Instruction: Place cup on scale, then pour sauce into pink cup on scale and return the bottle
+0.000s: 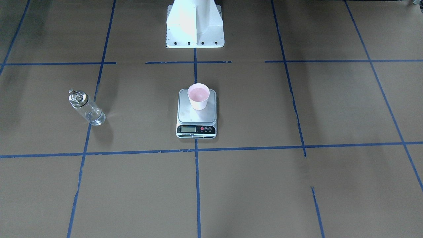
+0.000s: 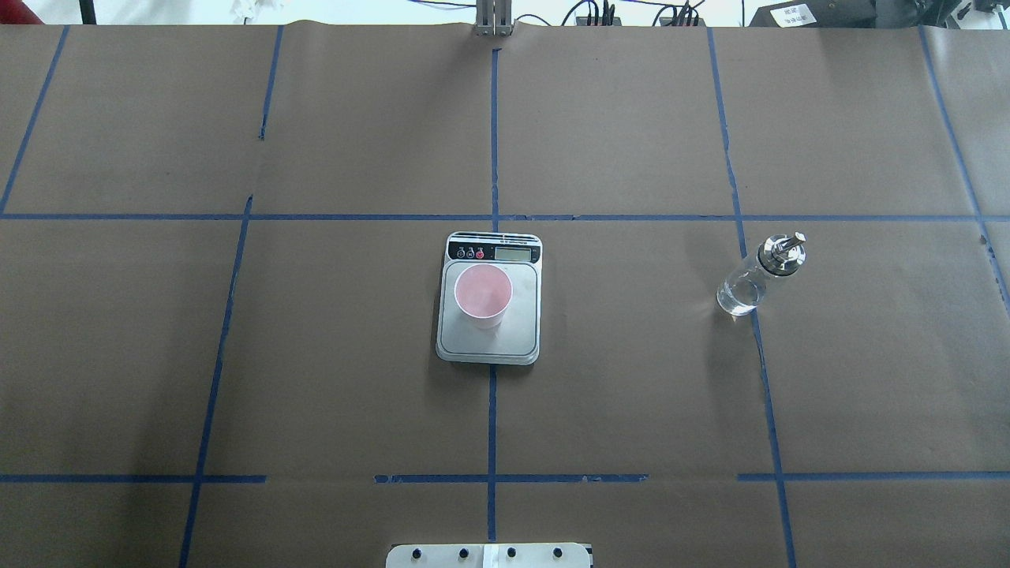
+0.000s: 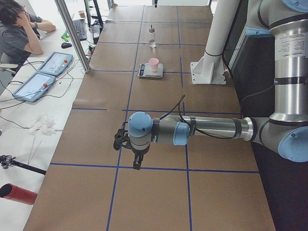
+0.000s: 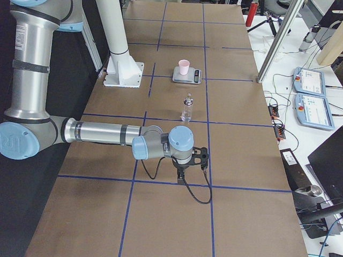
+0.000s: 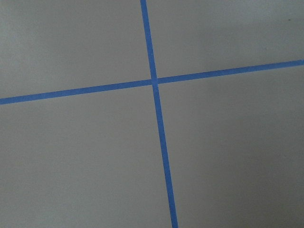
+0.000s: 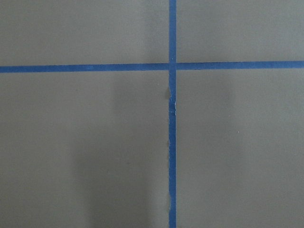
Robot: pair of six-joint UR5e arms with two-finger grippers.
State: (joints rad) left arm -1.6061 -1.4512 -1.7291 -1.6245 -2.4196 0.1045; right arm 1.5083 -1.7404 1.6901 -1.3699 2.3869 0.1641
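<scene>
Grippers show only in the side views, so whether the fingers are open or closed can't be told for either. Left gripper [image 3: 137,162] hangs over the paper near the table's left end and right gripper [image 4: 181,174] near its right end, both well apart from the task things. Wrist cams give only brown paper w/ 1 blue cross each. Sauce [image 2: 738,298] in the bottle [image 2: 750,280] is clear and barely visible. Cup [image 2: 483,295] contents can't be made out, and the scale [image 2: 489,343] LCD digits are too small to read. Overhead, left to right: cup upright at approx. mid-platform on the scale at table centre; bottle upright well to the right, beside a tape line, nothing holding it. Table [image 2: 631,394] is covered w/ brown paper and a blue tape grid [image 2: 492,418]. White pedestal [image 1: 195,26] stands at the robot's edge. Operator [image 3: 19,33] sits at a side bench w/ 2 tablets [image 3: 45,72].
</scene>
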